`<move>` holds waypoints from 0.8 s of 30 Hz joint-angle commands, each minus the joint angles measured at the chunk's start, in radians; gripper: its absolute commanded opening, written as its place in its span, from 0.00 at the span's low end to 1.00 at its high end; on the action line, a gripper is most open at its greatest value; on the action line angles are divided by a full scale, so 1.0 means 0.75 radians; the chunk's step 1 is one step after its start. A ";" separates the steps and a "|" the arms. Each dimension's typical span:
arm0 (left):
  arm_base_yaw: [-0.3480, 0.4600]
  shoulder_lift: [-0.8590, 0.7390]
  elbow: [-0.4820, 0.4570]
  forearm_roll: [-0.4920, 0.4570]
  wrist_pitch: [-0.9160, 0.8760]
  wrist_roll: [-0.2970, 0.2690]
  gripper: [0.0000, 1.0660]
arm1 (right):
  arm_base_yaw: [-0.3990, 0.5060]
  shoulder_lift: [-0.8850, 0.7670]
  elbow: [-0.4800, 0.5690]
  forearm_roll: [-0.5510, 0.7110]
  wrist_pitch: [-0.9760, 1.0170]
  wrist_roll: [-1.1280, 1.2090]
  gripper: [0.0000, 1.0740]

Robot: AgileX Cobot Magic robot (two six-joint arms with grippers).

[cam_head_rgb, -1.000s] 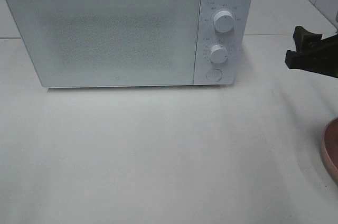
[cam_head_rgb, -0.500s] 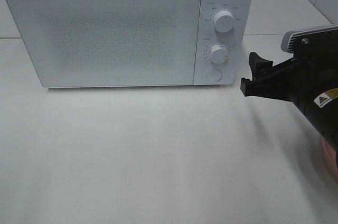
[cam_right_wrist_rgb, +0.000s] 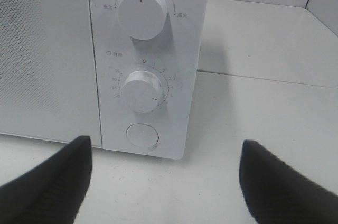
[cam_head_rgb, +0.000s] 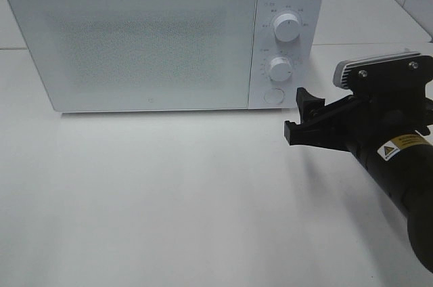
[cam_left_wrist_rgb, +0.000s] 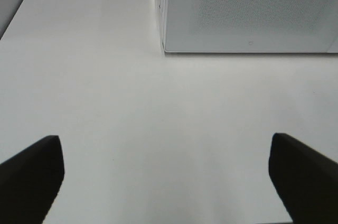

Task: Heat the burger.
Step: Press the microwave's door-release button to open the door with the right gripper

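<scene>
**A:** Where's the burger?

**B:** No view shows it. I'd expect it to be light and soft, with loose layers that slide. I'd take it across the bun's sides, low, with a gentle squeeze, and keep it level.

**A:** And the grippers?

**B:** Toward the near edge of the desk [cam_head_rgb: 169, 199], the left gripper [cam_left_wrist_rgb: 166, 145] is spread wide and holds nothing. Toward the right edge, the right gripper [cam_head_rgb: 296, 114] is also spread and empty. It points at the round button [cam_right_wrist_rgb: 142, 135] below the timer knob [cam_right_wrist_rgb: 141, 91]. The microwave [cam_head_rgb: 135, 43] stands along the far edge, door closed, so opening it looks like the first job.

**A:** What's changed?

**B:** A second ago only the right gripper's tips showed at the right edge, and a pink plate rim showed near the near right corner. The arm has since come in close to the microwave's control panel, and it now hides that rim.
</scene>
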 commanded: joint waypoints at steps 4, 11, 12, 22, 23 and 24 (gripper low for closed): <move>-0.007 -0.025 0.001 -0.003 0.004 0.003 0.92 | 0.016 -0.001 0.004 0.017 -0.011 0.035 0.68; -0.007 -0.025 0.001 -0.003 0.004 0.003 0.92 | 0.016 -0.001 0.004 0.017 0.040 0.363 0.60; -0.007 -0.025 0.001 -0.003 0.004 0.003 0.92 | 0.016 -0.001 0.004 0.017 0.040 0.363 0.60; -0.007 -0.025 0.001 -0.003 0.004 0.003 0.92 | 0.016 -0.001 0.004 0.017 0.057 1.127 0.33; -0.007 -0.025 0.001 -0.003 0.004 0.003 0.92 | 0.016 -0.001 0.004 0.017 0.057 1.127 0.33; -0.007 -0.025 0.001 -0.003 0.004 0.003 0.92 | 0.016 -0.001 0.004 0.017 0.057 1.196 0.30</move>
